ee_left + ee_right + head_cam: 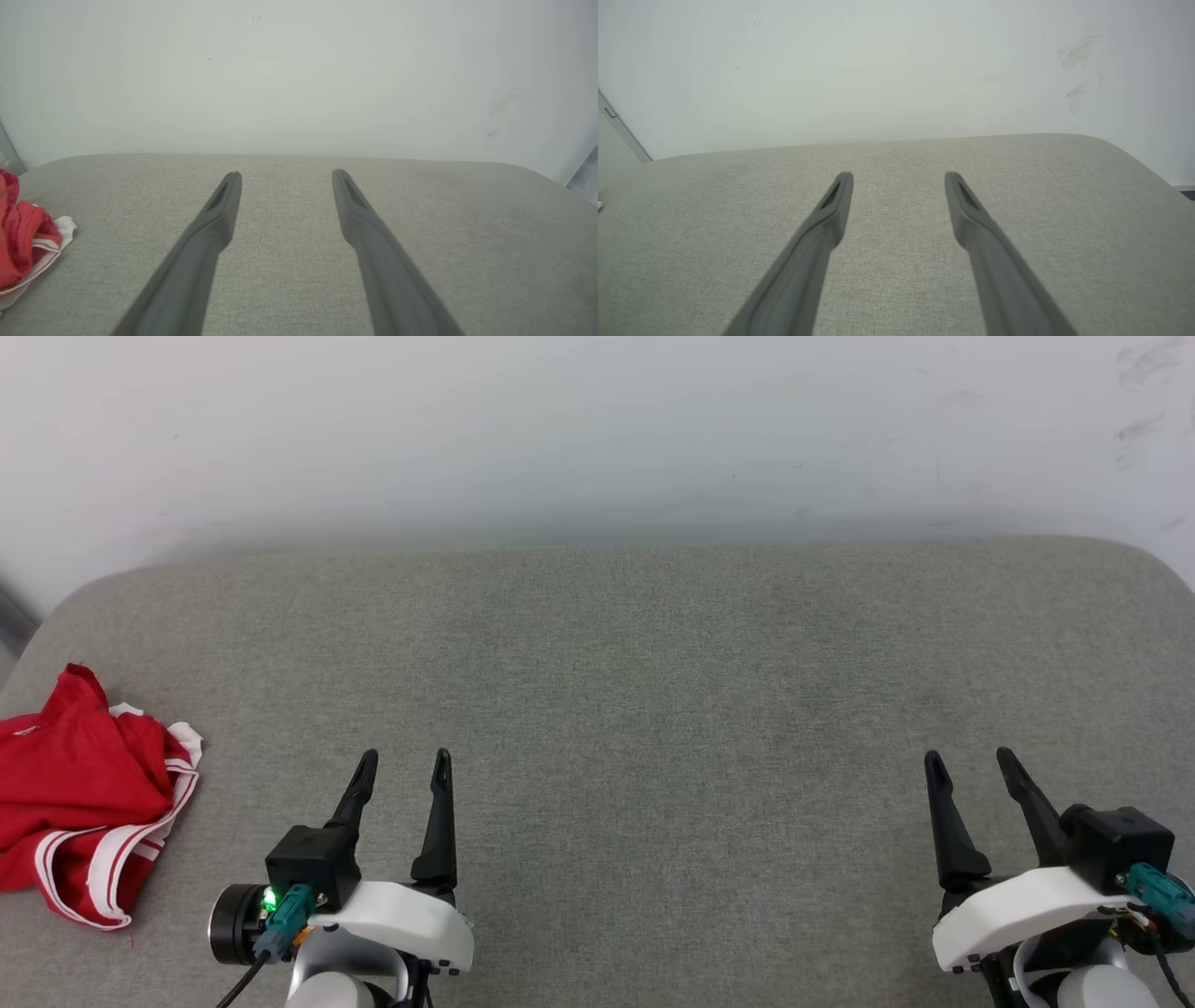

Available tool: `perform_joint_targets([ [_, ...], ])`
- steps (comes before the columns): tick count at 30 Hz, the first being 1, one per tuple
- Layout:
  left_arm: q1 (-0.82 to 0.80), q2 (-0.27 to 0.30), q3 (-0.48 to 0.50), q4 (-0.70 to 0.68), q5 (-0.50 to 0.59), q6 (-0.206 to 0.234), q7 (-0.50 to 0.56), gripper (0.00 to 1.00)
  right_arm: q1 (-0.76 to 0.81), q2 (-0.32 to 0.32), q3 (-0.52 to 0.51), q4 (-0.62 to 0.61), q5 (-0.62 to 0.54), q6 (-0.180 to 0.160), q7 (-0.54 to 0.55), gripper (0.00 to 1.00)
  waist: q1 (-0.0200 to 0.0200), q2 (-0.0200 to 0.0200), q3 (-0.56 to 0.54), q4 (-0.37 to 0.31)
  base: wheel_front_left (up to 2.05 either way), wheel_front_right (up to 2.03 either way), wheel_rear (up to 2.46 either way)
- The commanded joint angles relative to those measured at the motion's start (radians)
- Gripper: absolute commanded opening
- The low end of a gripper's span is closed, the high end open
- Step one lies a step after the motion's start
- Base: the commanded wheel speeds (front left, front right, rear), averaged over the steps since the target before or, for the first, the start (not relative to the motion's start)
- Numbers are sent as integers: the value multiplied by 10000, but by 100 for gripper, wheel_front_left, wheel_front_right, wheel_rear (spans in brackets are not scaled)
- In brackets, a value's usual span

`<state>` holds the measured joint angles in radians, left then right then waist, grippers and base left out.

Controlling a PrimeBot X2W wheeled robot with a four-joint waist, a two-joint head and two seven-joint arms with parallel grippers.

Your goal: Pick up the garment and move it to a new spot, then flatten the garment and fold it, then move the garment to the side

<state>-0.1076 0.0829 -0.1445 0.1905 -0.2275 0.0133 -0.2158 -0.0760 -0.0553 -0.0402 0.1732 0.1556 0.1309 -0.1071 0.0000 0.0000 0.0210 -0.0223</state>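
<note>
1. The white wall (597,429) behind is smooth and matte, with a few faint scuffs toward my right
2. The counter (653,709) is a broad slab with rounded corners, covered in grey woven cloth that looks soft
3. The garment (84,793) lies crumpled at the counter's left edge, well to the left of my left arm: limp red fabric, some white cloth, and red-and-white striped trim curling along its near side. I judge the first step, picking it up, is not yet begun
4. My left end effector (406,761) and right end effector (966,758) hover over bare counter, their long dark fingers spread wide and holding nothing. Next, I think the left one must swing leftward and pinch a raised fold, since loose cloth will sag
</note>
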Motion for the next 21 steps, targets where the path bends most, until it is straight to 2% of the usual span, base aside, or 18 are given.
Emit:
perform_joint_targets([
  [1,-120,4,1,9,192,55,-105,100,-130,38,-47,-96,-189,-3,-105,100,0,0,4,0,0,0,0],
  [14,-122,-113,-18,256,954,149,-345,100,-91,59,-102,-122,-685,-3,-370,100,0,0,-28,43,0,0,0],
  [21,-169,-168,21,288,1268,235,-465,100,-87,61,-14,-113,-816,-3,-524,100,0,0,-10,321,0,0,0],
])
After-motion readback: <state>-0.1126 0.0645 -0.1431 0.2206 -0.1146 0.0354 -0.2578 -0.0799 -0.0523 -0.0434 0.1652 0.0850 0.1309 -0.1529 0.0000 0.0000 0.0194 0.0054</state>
